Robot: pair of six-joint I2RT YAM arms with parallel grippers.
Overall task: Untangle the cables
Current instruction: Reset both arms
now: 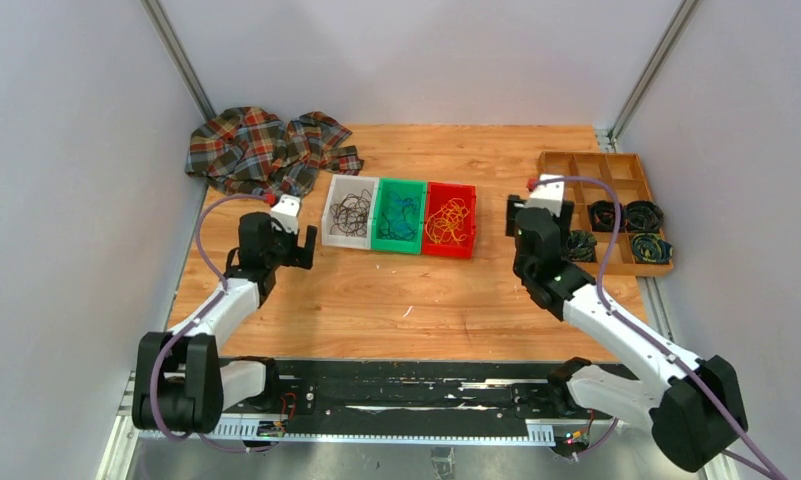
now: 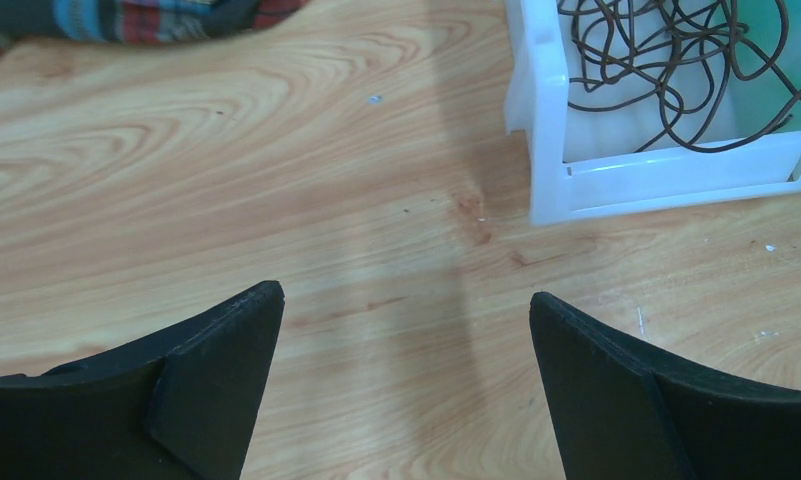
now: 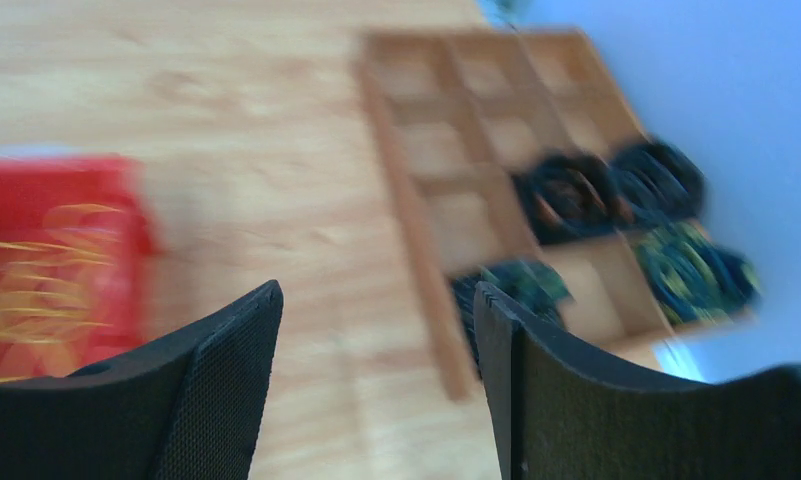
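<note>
The cables lie as loose thin wire loops in three bins: black ones (image 1: 351, 212) in the white bin (image 1: 348, 243), green-blue ones (image 1: 400, 215) in the green bin (image 1: 396, 249), and yellow ones (image 1: 448, 222) in the red bin (image 1: 448, 253). My left gripper (image 1: 298, 243) hovers over bare wood left of the white bin (image 2: 666, 180), open and empty (image 2: 404, 300). My right gripper (image 1: 539, 213) is between the red bin and the wooden tray (image 1: 596, 156), open with nothing between its fingers (image 3: 378, 292). The right wrist view is blurred.
The wooden tray (image 3: 406, 200) at the right holds dark coiled bundles (image 1: 644, 215) in several compartments. A plaid cloth (image 1: 266, 150) lies crumpled at the back left. Grey walls close the table on three sides.
</note>
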